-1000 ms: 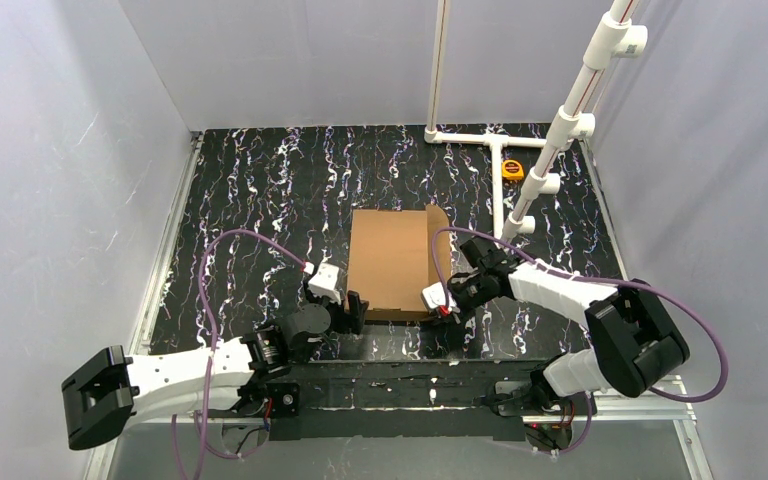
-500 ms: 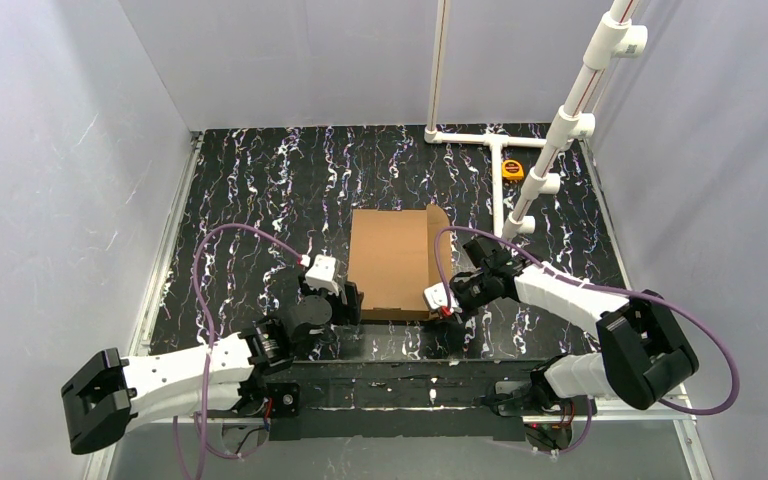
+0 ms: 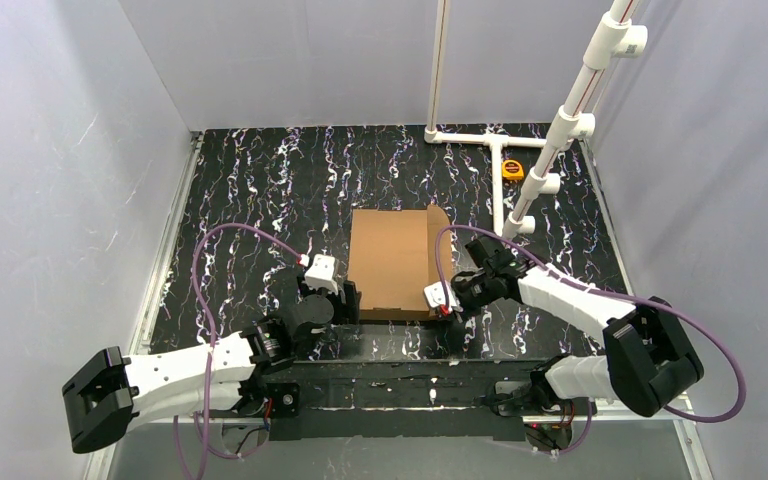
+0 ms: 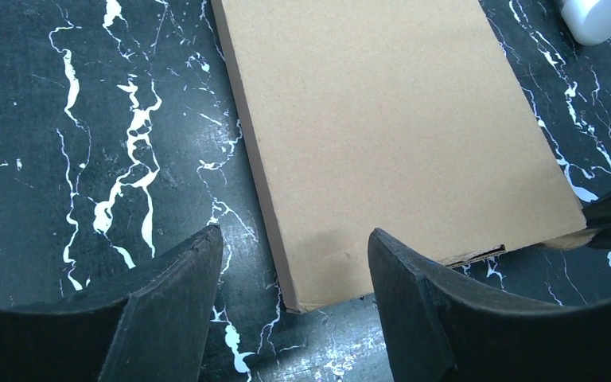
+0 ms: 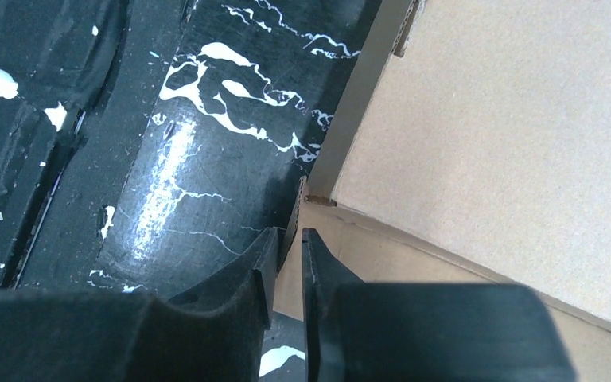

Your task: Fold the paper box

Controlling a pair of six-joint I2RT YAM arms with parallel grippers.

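Item: paper box point(image 3: 390, 262), flat on the surface point(image 3: 260, 200), long axis running away from me. My right fingers point(image 5: 322, 274): narrow, open around its near-right corner flap. My left fingers point(image 4: 171, 298): wide, holding nothing, its near-left corner between them. Since earlier: I moved the left arm slightly away from the box; box unmoved.

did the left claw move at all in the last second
Yes. The left claw has crept slightly away from the arm bases, farther up beside the near left corner of the paper box, which has stayed put.
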